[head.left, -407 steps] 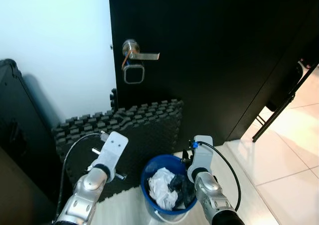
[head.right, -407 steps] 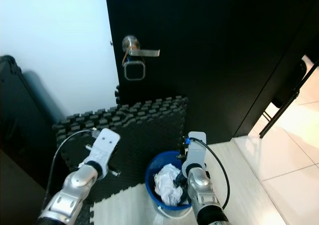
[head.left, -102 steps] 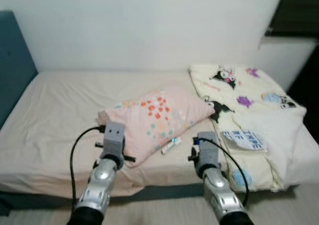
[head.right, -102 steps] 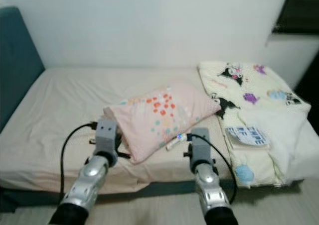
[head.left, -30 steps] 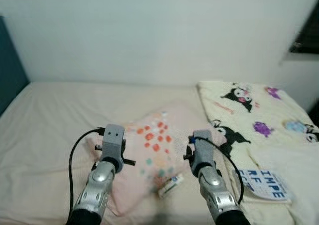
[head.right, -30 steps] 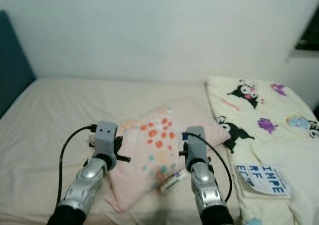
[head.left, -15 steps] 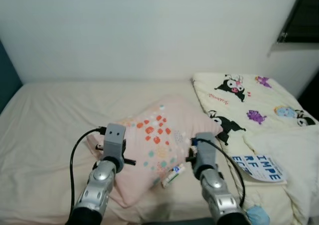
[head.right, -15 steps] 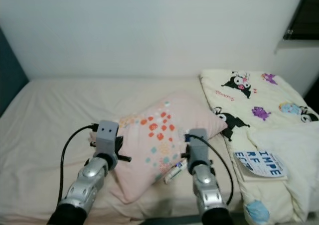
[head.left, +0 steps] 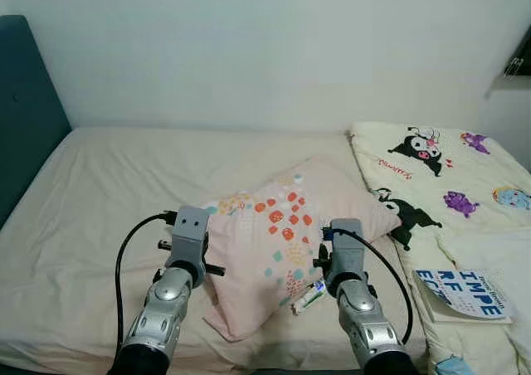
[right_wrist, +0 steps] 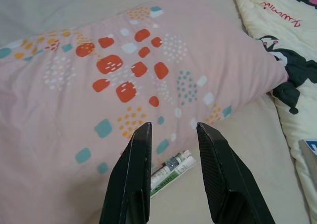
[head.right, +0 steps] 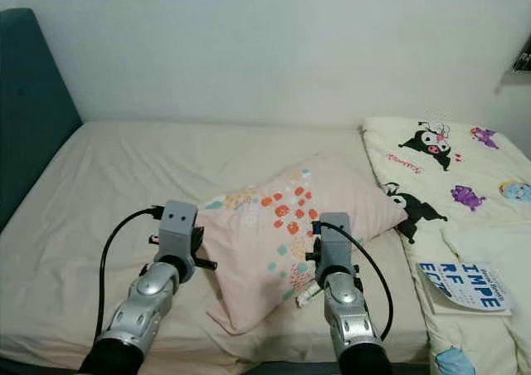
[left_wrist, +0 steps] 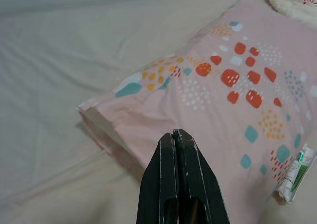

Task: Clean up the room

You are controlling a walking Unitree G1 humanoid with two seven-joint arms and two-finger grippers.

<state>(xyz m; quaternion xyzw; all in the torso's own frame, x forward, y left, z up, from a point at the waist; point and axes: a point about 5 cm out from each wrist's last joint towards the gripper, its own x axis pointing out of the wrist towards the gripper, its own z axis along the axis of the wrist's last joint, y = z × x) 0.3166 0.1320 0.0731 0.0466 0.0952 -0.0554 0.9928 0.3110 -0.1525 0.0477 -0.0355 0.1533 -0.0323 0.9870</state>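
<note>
Beige sheets cover a wide bed (head.left: 108,192) that runs across the room under a plain pale wall (head.left: 265,43), with a dark teal headboard (head.left: 25,101) at the robot's far left. Both silver arms reach forward over the near edge of the bed, raised side by side and well apart.

A pink pillow (head.left: 290,242) with red, orange and teal spots lies tilted between and just beyond the two grippers. In the left wrist view the left gripper (left_wrist: 178,137) points at the pillow's near corner, hovering above it, with its two black fingers pressed together and nothing between them. In the right wrist view the right gripper (right_wrist: 173,130) hangs above the pillow's lower edge, its fingers spread apart and empty.

A small rolled tube (right_wrist: 173,170) with green and white print lies on the sheet, touching the pillow's edge and tucked partly under it. It sits just below and between the right gripper's spread fingers, not touching them.

Further to the right of the right gripper, a cream blanket (head.left: 440,176) printed with black cartoon figures is spread on the bed, and a book (head.left: 460,292) with large blue letters rests on it.
</note>
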